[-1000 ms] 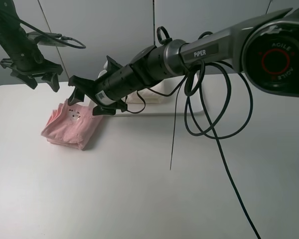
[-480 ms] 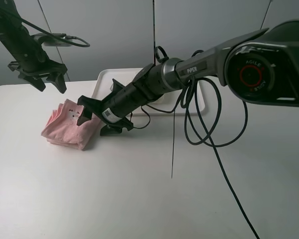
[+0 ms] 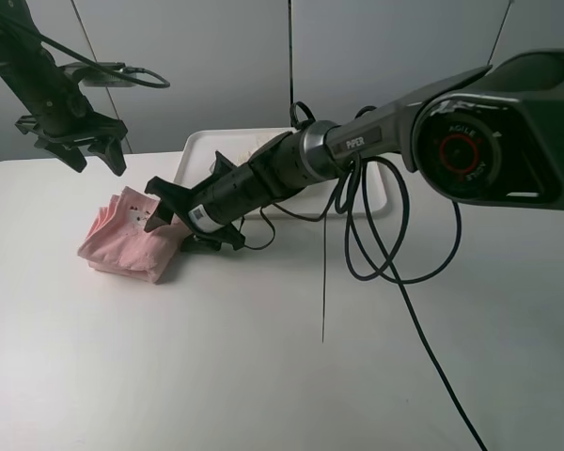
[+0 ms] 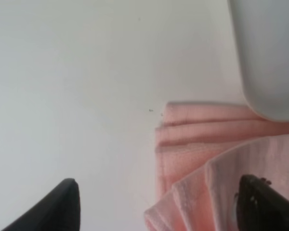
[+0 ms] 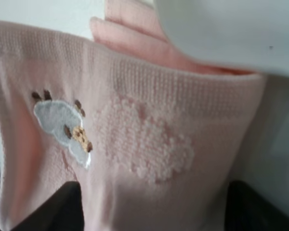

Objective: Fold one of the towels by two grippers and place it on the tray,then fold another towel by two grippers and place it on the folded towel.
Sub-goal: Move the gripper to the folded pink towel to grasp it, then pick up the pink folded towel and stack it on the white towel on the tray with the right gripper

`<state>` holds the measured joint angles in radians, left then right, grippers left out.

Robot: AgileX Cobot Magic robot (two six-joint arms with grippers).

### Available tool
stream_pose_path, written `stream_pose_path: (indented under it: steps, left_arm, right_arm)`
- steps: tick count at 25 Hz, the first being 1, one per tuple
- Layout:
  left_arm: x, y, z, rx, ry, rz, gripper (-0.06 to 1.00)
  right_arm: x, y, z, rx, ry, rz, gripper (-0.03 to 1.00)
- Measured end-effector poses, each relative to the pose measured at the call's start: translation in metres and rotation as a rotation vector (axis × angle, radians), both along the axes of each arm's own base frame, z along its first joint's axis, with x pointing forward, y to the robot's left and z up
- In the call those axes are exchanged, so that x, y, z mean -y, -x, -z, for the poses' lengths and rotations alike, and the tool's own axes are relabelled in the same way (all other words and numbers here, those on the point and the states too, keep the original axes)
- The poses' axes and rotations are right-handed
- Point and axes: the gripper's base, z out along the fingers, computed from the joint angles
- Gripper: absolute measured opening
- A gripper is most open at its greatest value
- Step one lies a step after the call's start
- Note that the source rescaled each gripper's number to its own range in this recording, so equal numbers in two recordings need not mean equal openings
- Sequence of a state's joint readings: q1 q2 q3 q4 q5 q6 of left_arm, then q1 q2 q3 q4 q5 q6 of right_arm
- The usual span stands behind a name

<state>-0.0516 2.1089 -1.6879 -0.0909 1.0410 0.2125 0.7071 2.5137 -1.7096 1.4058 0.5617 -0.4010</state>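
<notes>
Pink towel point(image 3: 132, 235) lies folded on table point(image 3: 263, 357), left of tray point(image 3: 193, 150), not yet on it. Right gripper point(image 3: 174, 218) is at its right edge, jaws apart straddling the fold, nothing pinched. Left gripper point(image 3: 80, 150) hovers above, jaws apart, empty. To do it well: push the lower finger under all layers before closing, so the stack lifts as one.
</notes>
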Motion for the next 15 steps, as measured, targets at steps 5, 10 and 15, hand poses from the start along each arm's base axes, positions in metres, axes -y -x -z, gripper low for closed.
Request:
stream_pose_path:
  steps: [5, 10, 15]
  left_arm:
    - [0.000, 0.000, 0.000, 0.002, -0.001, 0.003, 0.85]
    - [0.000, 0.000, 0.000, 0.005, -0.005, 0.007, 0.85]
    - [-0.001, 0.000, 0.000, 0.003, -0.011, 0.009, 0.85]
  right_arm:
    - [-0.005, 0.002, 0.004, 0.011, 0.001, 0.005, 0.49]
    - [-0.013, 0.006, 0.005, 0.083, 0.026, -0.012, 0.08]
    - [-0.014, 0.007, 0.005, 0.133, 0.037, -0.048, 0.08]
